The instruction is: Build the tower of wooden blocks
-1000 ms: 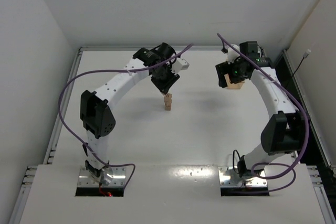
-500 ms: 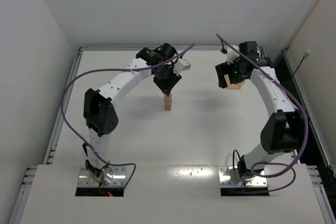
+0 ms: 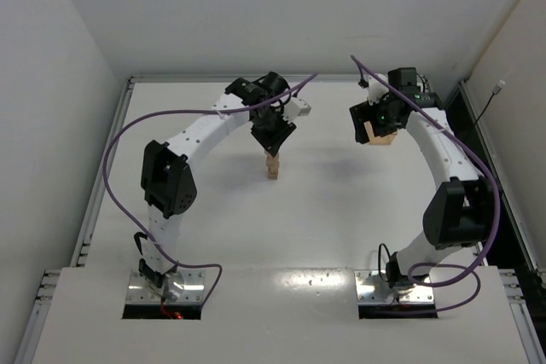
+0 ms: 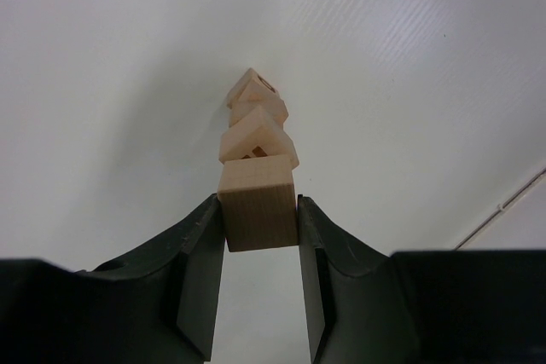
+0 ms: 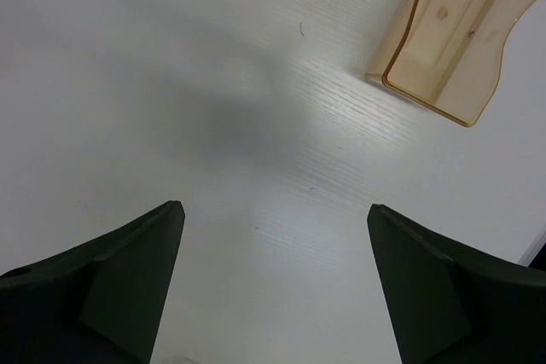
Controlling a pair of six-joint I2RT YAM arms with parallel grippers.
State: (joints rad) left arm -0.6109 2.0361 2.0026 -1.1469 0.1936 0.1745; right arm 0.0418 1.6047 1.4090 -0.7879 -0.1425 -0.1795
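Tray (image 3: 378,135) far from tower (image 3: 273,168) (left pincer (image 4: 258,204) clamps block (image 4: 258,210)).

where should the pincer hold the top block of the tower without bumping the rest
Take the top block by its two flat opposite side faces, coming straight down from above, as the left pincer holds it now. The tower under it is twisted, with corners sticking out, so grip high, on the top one only.
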